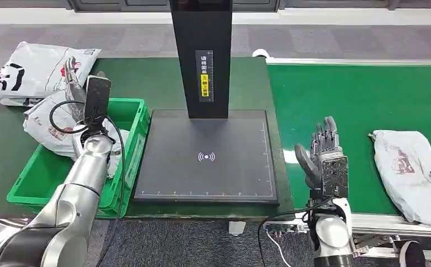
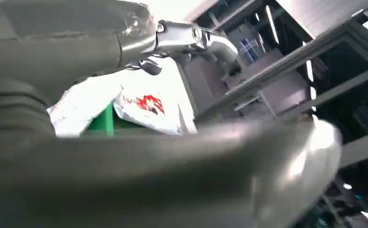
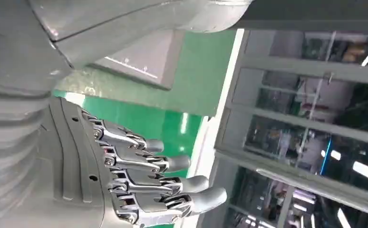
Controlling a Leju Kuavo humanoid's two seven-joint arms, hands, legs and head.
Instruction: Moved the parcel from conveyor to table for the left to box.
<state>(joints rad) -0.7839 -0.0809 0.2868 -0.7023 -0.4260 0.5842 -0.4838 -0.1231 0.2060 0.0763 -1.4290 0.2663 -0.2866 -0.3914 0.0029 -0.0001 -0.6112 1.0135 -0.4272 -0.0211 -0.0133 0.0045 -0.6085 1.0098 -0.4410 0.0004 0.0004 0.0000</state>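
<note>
A white plastic parcel (image 1: 411, 172) with faint red print lies on the green conveyor belt (image 1: 358, 105) at the right. My right hand (image 1: 323, 149) is raised over the belt's left edge, to the left of the parcel and apart from it; in the right wrist view my right hand (image 3: 139, 180) has straight, spread fingers and holds nothing. My left hand (image 1: 73, 78) is raised over the green bin (image 1: 135, 119) with its fingers up and empty. A white parcel (image 1: 52, 125) with red print (image 2: 149, 104) lies in the bin below it.
A black scanning platform (image 1: 207, 158) with a tall black post (image 1: 202, 55) stands between bin and belt. Another white bag (image 1: 35, 69) lies on the dark green table (image 1: 141, 78) behind the bin. Cables hang at the front edge below my right arm.
</note>
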